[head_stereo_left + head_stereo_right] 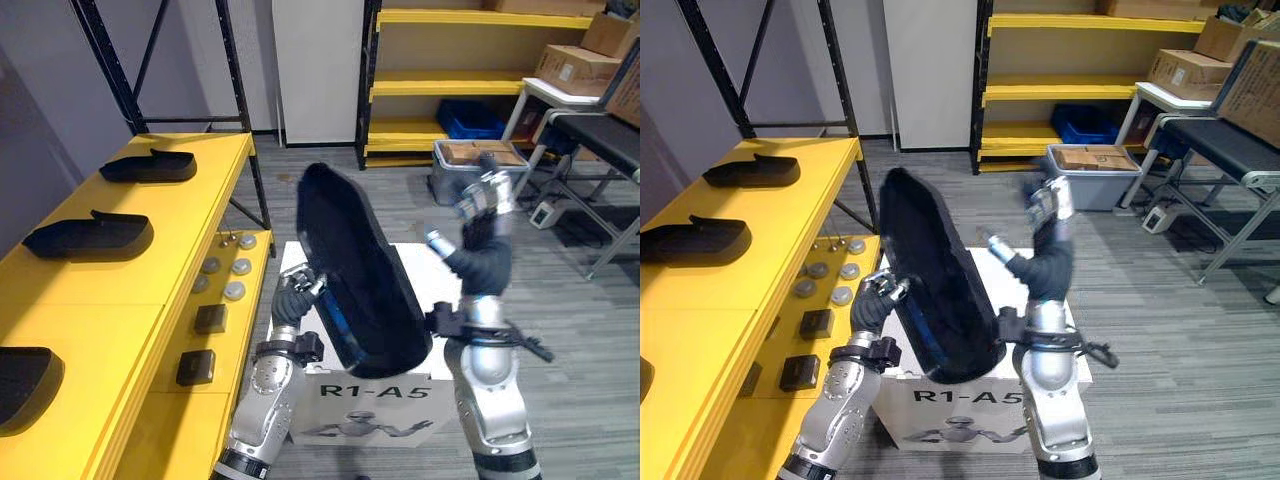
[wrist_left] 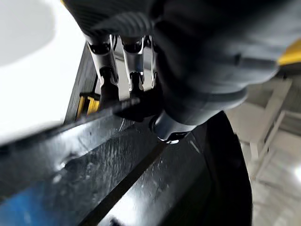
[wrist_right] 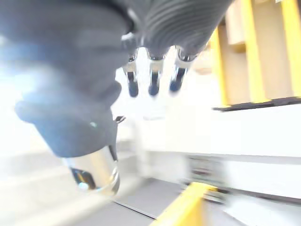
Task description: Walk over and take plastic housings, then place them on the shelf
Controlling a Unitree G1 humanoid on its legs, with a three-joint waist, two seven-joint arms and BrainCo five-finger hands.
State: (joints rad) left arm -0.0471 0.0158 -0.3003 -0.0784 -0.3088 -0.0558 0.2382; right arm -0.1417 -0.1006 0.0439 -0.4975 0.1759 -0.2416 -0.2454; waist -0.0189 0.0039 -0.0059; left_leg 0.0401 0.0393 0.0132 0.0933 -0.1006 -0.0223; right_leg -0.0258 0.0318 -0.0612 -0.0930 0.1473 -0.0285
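Holding the black plastic housing [image 1: 360, 270] by its edge, the left hand [image 1: 297, 291] has its fingers and thumb curled tight on the rim. The shell stands tilted over the white box [image 1: 400, 412], just beside the yellow shelf [image 1: 130, 330]. I note the right hand [image 1: 482, 200] raised clear of it, fingers loosely straight and empty, and other housings [image 1: 90, 237] lying on the shelf top.
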